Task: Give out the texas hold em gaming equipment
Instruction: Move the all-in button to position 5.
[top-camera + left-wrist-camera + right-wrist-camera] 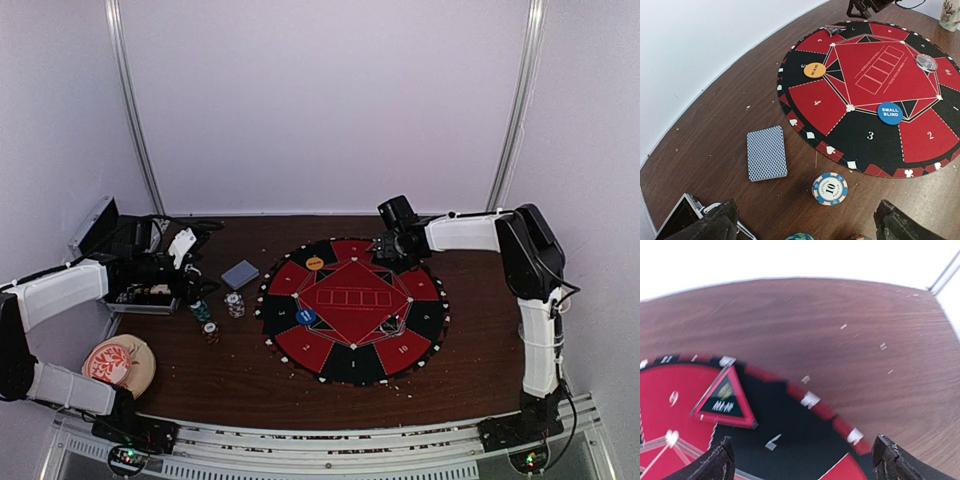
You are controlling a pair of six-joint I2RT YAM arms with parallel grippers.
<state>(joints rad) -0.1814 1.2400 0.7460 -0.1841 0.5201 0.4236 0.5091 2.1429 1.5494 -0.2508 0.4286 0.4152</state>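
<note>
Left of the round mat (352, 362) lies a blue-backed card deck (240, 273) (766, 152). Nearer stand a white-blue chip stack (234, 304) (830, 188), a teal stack (201, 311) (800, 236) and a reddish stack (211, 332). On the mat sit an orange button (315, 263) (814, 70), a blue button (306, 316) (889, 113) and a clear disc (392, 324) (926, 62). My left gripper (193, 293) (807, 227) hangs open and empty just above the chip stacks. My right gripper (383, 252) (805, 465) is open and empty over the mat's far edge, beside a black-and-red triangular marker (725, 397).
An open metal case (105, 235) stands at the far left behind the left arm. A round red-and-beige pouch (118, 363) lies at the near left. A mug (950, 15) stands beyond the mat in the left wrist view. Small white crumbs dot the brown table (250, 380).
</note>
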